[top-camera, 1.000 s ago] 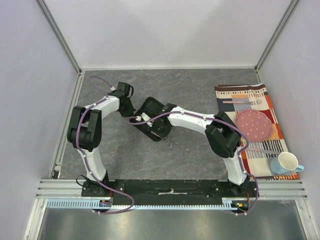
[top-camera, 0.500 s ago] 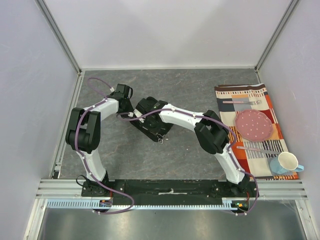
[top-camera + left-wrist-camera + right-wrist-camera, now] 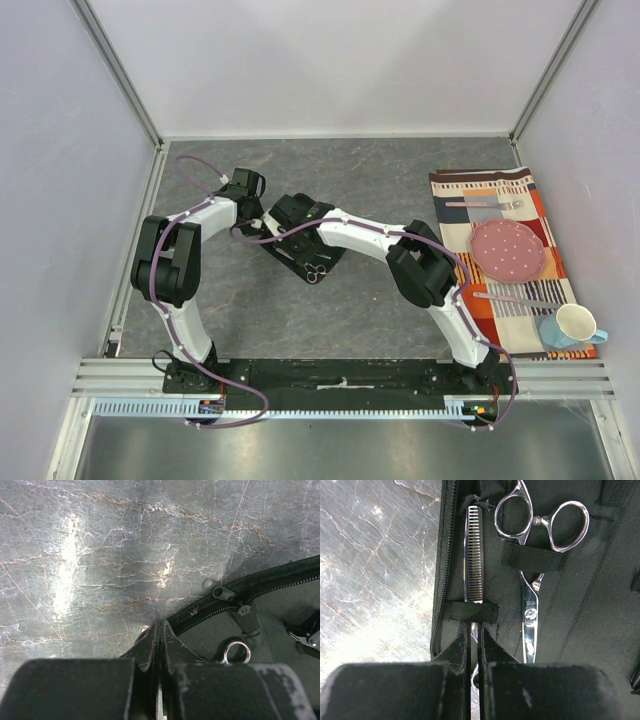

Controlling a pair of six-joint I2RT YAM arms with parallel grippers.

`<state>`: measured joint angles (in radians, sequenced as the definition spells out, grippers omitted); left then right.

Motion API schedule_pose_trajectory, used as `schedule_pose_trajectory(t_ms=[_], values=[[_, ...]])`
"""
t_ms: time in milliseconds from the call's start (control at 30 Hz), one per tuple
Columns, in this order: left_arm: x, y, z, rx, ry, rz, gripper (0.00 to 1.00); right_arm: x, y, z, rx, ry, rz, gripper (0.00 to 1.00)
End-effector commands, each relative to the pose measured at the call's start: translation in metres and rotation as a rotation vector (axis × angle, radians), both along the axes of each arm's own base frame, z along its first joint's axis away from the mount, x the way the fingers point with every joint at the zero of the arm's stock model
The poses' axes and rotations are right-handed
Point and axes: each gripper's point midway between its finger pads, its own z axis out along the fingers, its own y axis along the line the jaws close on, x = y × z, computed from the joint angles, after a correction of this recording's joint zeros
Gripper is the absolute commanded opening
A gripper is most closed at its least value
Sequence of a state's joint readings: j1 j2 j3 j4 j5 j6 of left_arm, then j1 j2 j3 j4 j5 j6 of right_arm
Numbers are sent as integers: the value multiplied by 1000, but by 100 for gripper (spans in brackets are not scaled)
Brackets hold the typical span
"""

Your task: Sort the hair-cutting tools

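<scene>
**A:** What is the right hand [image 3: 474, 628] doing?

**B:** It is pinching almost shut, leaving only a slit, and silver metal is showing in that slit. It is gripping the near end of the toothed blade [image 3: 474, 555]. The blade is running straight ahead from the fingertips and passing under a black strap [image 3: 470, 612] right at the tips.

**A:** And the scissors?

**B:** The ring-handled scissors [image 3: 531, 615] are lying just beside the hand, on the side away from the zip [image 3: 439, 580]. They are running parallel to the toothed blade without touching it. Their two rings are pointing away from the hand, the closed blades are reaching back alongside it, and a second strap [image 3: 534, 557] is crossing them just below the rings. Both tools are shining bright silver against the black pouch [image 3: 600, 630], which is lying open on the grey marbled tabletop [image 3: 380, 570].

**A:** And the left hand [image 3: 160, 627]?

**B:** Its fingers are pressing fully together, with the tips touching the pouch's zipped rim. I cannot tell whether it is nipping any fabric. A small silver ring [image 3: 236, 652] is sitting inside the pouch, just beside those fingers
</scene>
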<state>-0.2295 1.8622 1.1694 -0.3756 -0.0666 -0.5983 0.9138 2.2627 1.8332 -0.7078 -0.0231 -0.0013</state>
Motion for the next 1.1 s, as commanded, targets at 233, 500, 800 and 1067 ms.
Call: schedule_pose_trajectory(t_ms=[233, 500, 800, 1067], values=[[-22, -16, -9, -60, 69, -41, 2, 31, 46, 13, 236, -132, -90, 0], [-20, -17, -7, -63, 62, -45, 2, 16, 12, 63, 243, -189, -108, 41], [-19, -17, -3, -64, 51, -43, 2, -16, -38, 84, 201, -195, -141, 47], [-18, -18, 0, -69, 46, -43, 2, -37, -43, 67, 203, -138, -148, 47]])
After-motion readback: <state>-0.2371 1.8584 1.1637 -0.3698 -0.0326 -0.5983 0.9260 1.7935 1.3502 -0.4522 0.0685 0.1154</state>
